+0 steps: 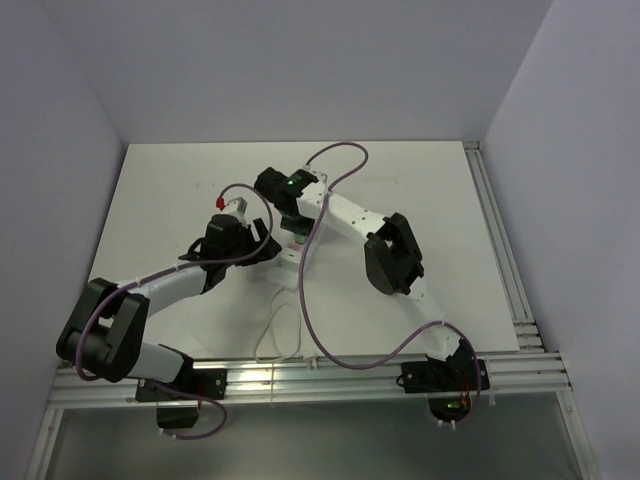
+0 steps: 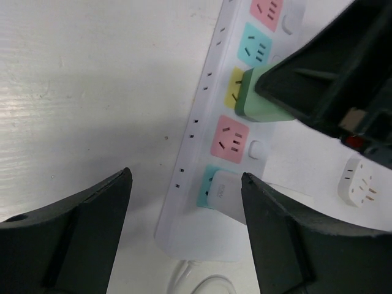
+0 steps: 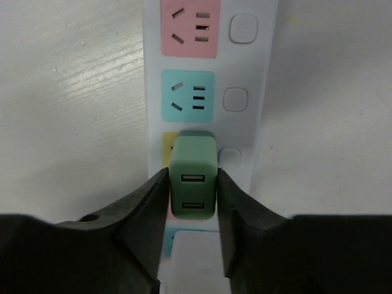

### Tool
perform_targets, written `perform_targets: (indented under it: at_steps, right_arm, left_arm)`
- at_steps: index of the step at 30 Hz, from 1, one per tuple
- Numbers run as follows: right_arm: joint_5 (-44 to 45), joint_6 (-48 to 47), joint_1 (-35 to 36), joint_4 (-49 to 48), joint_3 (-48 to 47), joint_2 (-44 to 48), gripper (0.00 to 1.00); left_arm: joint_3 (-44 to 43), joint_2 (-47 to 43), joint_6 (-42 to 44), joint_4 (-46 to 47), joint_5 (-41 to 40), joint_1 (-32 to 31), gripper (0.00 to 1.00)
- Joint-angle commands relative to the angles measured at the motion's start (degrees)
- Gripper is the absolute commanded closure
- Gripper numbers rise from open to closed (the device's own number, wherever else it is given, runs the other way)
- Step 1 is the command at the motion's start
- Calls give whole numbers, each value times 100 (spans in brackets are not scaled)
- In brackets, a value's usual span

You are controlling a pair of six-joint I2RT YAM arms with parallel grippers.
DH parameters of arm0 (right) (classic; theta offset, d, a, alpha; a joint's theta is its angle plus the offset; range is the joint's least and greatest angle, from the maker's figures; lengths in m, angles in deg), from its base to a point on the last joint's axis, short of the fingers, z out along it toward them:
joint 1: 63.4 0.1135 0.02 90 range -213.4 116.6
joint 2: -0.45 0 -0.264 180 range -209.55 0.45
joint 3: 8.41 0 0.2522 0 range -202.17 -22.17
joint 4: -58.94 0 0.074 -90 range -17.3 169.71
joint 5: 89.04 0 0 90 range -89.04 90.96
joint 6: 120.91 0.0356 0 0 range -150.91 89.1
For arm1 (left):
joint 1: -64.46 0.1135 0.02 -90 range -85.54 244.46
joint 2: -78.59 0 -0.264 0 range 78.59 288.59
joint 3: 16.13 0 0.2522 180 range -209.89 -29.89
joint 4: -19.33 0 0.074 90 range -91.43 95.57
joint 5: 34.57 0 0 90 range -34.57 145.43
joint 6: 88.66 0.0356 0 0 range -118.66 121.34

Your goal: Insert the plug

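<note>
A green plug [image 3: 193,184] with two USB ports stands on the yellow socket [image 3: 167,149] of a white power strip [image 3: 208,79]. I cannot tell whether it is fully seated. My right gripper [image 3: 193,187] is opening at the plug's sides. The left wrist view shows the same plug [image 2: 257,101] on the strip [image 2: 202,110] between the right fingers [image 2: 318,79]. My left gripper [image 2: 187,179] is open above the strip's cable end and touches nothing. In the top view both grippers, left [image 1: 255,240] and right [image 1: 293,225], meet at the table's middle and hide part of the strip.
A white plug [image 2: 228,193] sits in the teal end socket. Free pink [image 3: 190,27] and teal [image 3: 188,96] sockets lie beyond the green plug. A loose white adapter [image 2: 361,184] lies beside the strip. The strip's white cable [image 1: 278,335] loops toward the near edge.
</note>
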State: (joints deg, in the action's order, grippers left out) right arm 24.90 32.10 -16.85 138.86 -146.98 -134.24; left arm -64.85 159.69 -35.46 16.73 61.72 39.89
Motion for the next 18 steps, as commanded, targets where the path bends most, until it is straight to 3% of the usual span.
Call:
perform_targets:
  at_steps: [1,3,4,5,18]
  right_arm:
    - [-259,55,-40,-50,45,83,51]
    - [-224,37,-66,38,-148,127,40]
    - [-189,19,-75,47,-201,188,30]
    - [-232,19,-75,56,-236,215,28]
    - [-162,-464,-646,-243,-9,1260,26]
  left_arm:
    - [-257,-340,129,-148,57,146,21]
    - [-344,-419,164,-245,48,181,21]
    - [-362,-454,164,-280,57,225,20]
    - [-371,-498,164,-290,83,243,19]
    - [-362,-1140,392,-527,303,700,15]
